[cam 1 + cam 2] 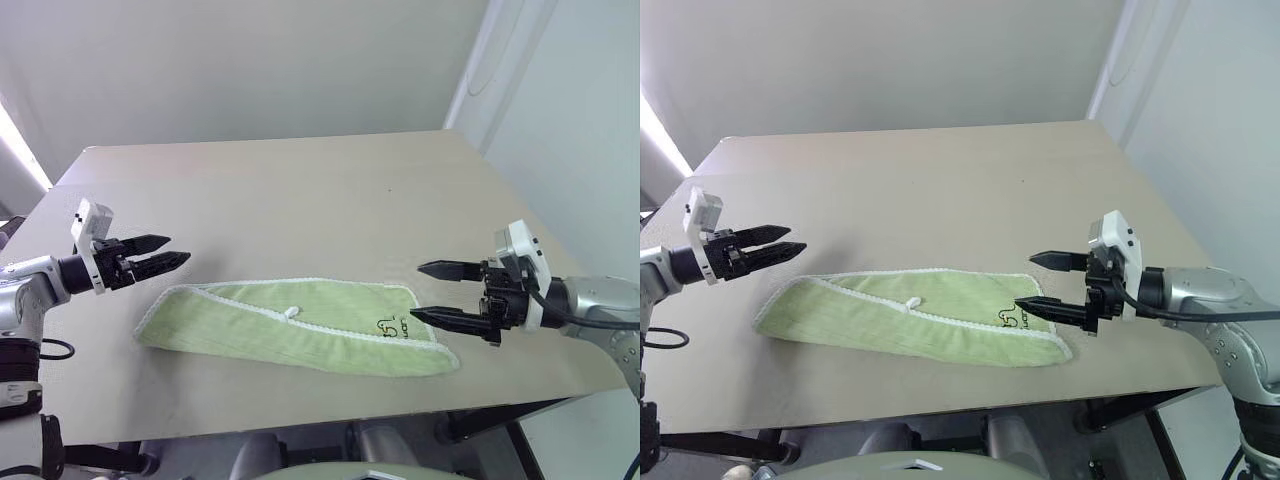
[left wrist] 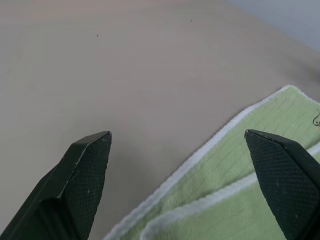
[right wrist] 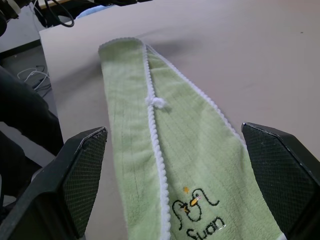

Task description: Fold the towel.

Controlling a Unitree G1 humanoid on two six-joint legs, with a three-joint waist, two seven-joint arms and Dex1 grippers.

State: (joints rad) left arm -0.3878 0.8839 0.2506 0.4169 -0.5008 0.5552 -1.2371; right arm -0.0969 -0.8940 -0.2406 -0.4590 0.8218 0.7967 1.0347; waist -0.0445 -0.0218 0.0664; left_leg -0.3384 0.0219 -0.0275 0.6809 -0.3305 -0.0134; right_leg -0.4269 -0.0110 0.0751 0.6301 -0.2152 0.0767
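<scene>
I see the towel (image 1: 300,325) lying as a long folded strip low in the frame, near the front edge of the surface (image 1: 300,190). It looks light, soft terry that will sag and drag, so I'd pinch it at the trimmed short ends. My left gripper (image 1: 150,255) and right gripper (image 1: 440,292) hover off each end, fingers apart and empty. I can't tell how many layers are stacked.
</scene>
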